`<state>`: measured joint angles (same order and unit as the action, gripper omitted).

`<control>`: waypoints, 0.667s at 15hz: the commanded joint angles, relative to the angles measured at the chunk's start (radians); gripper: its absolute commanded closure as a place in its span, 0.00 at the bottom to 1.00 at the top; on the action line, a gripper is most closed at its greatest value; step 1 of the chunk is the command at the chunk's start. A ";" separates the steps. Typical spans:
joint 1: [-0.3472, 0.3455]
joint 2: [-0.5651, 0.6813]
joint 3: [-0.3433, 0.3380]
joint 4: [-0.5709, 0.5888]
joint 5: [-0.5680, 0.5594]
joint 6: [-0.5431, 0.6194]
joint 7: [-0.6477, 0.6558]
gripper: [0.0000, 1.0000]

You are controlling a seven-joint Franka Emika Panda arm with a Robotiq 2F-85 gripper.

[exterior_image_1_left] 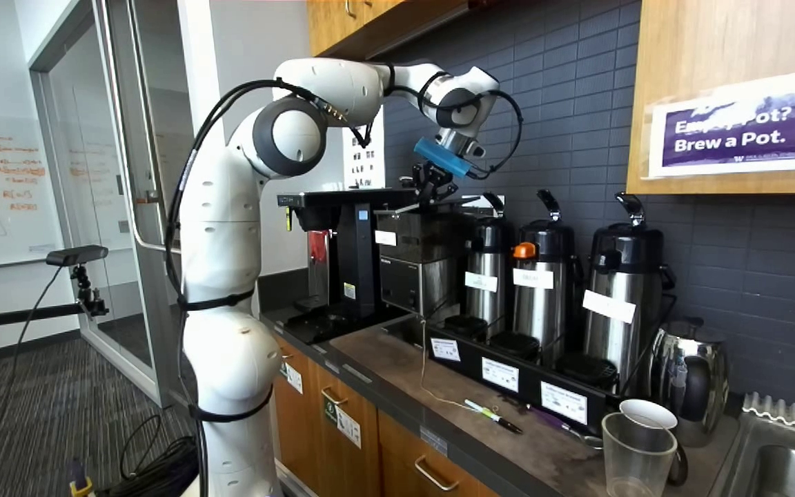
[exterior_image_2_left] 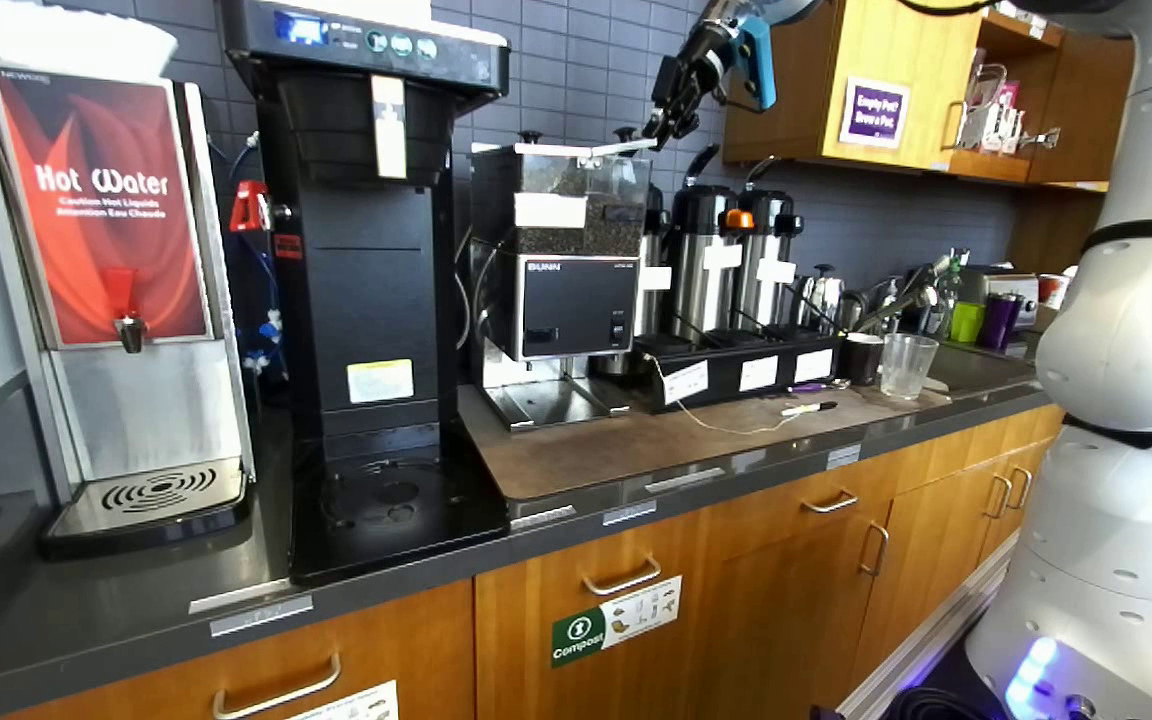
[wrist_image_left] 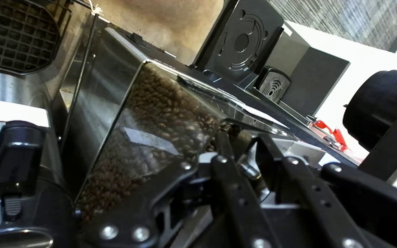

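My gripper [exterior_image_1_left: 429, 195] is at the top of the coffee grinder [exterior_image_1_left: 414, 236], pointing down; the gripper [exterior_image_2_left: 658, 128] is at the hopper's upper right edge in an exterior view. The grinder [exterior_image_2_left: 579, 305] has a clear hopper [exterior_image_2_left: 551, 240] with brown beans. A thin light-edged lid piece [exterior_image_2_left: 623, 147] on the hopper is tilted up towards the fingertips. In the wrist view the gripper [wrist_image_left: 244, 143] has its fingers closed on the lid piece at the hopper's edge. Beans [wrist_image_left: 164, 113] show through the clear wall. The fingers touch the lid.
Several steel airpots [exterior_image_1_left: 541, 290] stand close beside the grinder in a black rack [exterior_image_1_left: 501, 369]. A black coffee brewer [exterior_image_2_left: 366, 290] and a hot water dispenser [exterior_image_2_left: 126, 260] stand on the grinder's other side. A marker [exterior_image_1_left: 494, 416], a clear cup [exterior_image_1_left: 635, 455] and a kettle [exterior_image_1_left: 691, 379] are on the counter.
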<state>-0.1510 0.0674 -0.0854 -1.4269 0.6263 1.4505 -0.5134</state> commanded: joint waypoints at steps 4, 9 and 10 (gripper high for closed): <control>0.024 -0.059 0.008 -0.037 -0.014 0.004 -0.023 0.94; 0.032 -0.075 0.009 -0.043 -0.014 -0.005 -0.061 0.94; 0.035 -0.078 0.009 -0.044 -0.013 -0.008 -0.071 0.94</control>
<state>-0.1372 0.0316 -0.0851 -1.4305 0.6160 1.4542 -0.5553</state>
